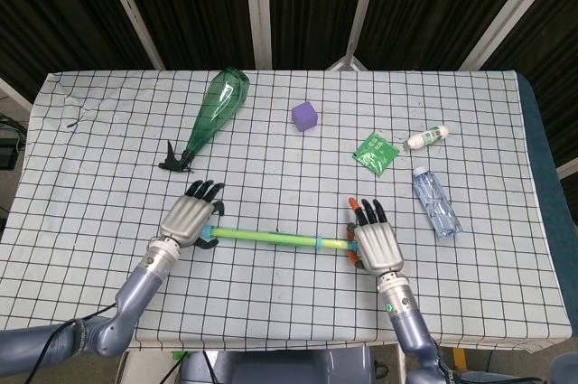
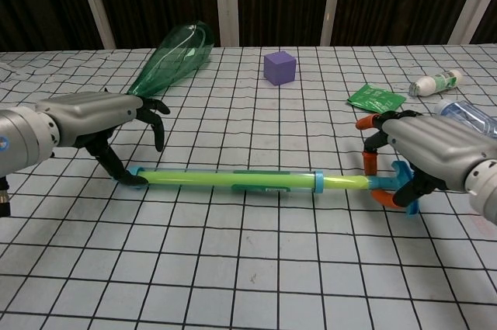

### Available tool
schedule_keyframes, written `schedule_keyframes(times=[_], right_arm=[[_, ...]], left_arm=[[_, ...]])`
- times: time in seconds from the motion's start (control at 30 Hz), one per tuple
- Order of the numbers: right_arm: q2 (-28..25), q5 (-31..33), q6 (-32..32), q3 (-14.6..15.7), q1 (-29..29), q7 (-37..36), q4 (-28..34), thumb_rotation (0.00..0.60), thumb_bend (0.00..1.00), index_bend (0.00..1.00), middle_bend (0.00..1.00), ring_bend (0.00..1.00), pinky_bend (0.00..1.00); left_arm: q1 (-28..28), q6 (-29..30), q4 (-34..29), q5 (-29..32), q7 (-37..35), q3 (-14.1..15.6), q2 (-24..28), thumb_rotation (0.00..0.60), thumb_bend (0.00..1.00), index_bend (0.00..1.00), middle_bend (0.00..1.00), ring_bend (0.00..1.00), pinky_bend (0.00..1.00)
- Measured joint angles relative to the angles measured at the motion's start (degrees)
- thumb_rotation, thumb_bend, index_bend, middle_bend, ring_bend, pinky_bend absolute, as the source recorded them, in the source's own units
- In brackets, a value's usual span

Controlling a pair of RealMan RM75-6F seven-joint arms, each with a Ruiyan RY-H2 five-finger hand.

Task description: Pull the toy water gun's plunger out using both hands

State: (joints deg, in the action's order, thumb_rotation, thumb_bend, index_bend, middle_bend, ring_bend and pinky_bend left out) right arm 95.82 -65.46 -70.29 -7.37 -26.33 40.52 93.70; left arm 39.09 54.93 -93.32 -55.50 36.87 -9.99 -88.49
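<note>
The toy water gun (image 1: 266, 237) lies across the near middle of the table, its green barrel (image 2: 233, 180) pointing left. My left hand (image 1: 190, 219) hovers over the blue nozzle end, fingers arched and apart above the barrel. Its thumb tip reaches down beside the nozzle, and the hand (image 2: 93, 116) holds nothing. My right hand (image 1: 377, 244) is at the other end, and in the chest view this hand (image 2: 435, 151) grips the blue plunger handle (image 2: 373, 163). A short length of yellow-green plunger rod (image 2: 345, 182) shows between the blue collar and the handle.
A green plastic bottle (image 1: 212, 113) with a black sprayer head (image 1: 176, 163) lies at the back left. A purple cube (image 1: 305, 116) sits mid-back. A green packet (image 1: 376, 151), a small white bottle (image 1: 426, 137) and a clear water bottle (image 1: 436, 201) lie at the right.
</note>
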Motion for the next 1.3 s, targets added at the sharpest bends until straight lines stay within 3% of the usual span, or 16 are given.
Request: schedule_keyframes(times=[0.43,0.67,0.8,1.3], right_arm=[[-1.01,0.83,-0.06,0.32,0.03,-0.06,0.68,0.6,0.43,0.63,0.13,0.0,0.0],[-1.24,0.91,-0.11,0.62,-0.06,-0.07,0.69,0.6,0.43,0.63,0.13,0.0,0.0],[-1.36,0.76,-0.2,0.84,-0.06,-0.2,0.77,0.6,0.43,0.63,0.13,0.0,0.0],[-2.9,0.89,-1.33,0.29,-0.14,0.37,1.27,0.6,0.44,0.63,0.13,0.0,0.0]], left_arm=[[1.69,-0.4,3.06,3.66,-0.28,1.0,-3.6,0.6,0.34,0.45,0.06,0.0,0.0],[2.11,0.61,3.62,3.36,-1.33,1.31,-4.85,0.6,0.5,0.6,0.11,0.0,0.0],[1.92,1.49,3.78,2.09,-2.62,1.51,-5.05,0.6,0.52,0.63,0.11,0.0,0.0],[0.76,3.3,-0.29,0.03,-3.44,3.65,-0.54,0.6,0.54,0.66,0.11,0.0,0.0]])
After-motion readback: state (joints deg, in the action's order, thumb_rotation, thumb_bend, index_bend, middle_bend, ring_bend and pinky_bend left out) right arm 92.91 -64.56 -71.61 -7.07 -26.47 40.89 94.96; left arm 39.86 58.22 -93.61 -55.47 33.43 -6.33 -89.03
